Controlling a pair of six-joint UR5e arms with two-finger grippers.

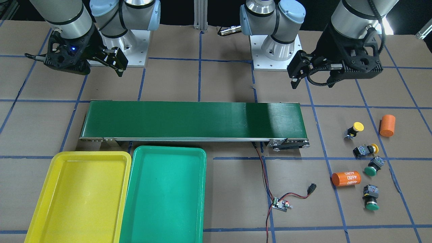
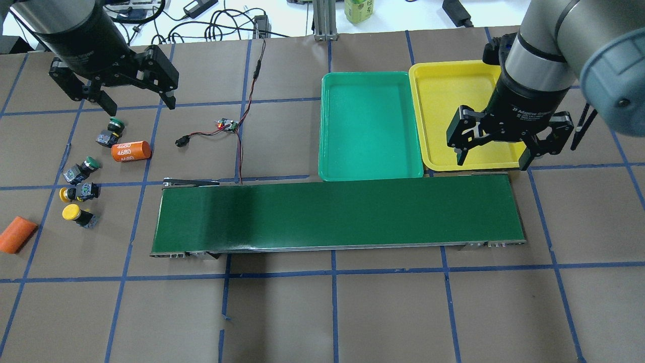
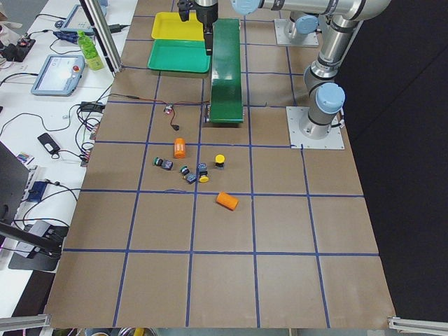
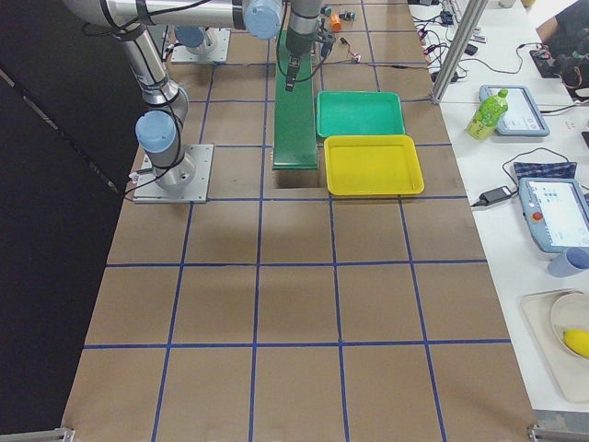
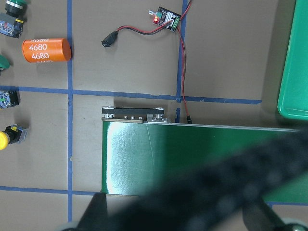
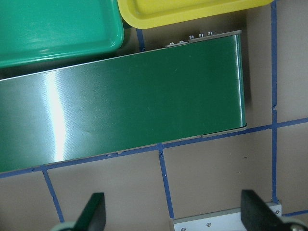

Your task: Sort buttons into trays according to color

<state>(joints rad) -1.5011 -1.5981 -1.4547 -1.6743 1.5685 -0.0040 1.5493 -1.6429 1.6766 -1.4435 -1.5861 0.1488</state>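
Two green buttons [image 2: 112,132] [image 2: 83,169] and one yellow button [image 2: 78,192] [image 2: 78,214] lie on their sides, and another yellow button stands upright, in a loose column on the table's left, beyond the belt's left end. The green tray [image 2: 370,126] and the yellow tray [image 2: 453,101] sit side by side behind the belt's right half, both empty. My left gripper [image 2: 140,106] hangs open and empty, high above the belt's left end. My right gripper [image 2: 493,162] hangs open and empty high above the belt's right end.
A long dark-green conveyor belt [image 2: 337,214] crosses the middle. One orange cylinder [image 2: 131,150] lies beside the far green button, another [image 2: 17,234] at the left edge. A small controller board [image 2: 228,124] with red-black wires lies behind the belt's left end.
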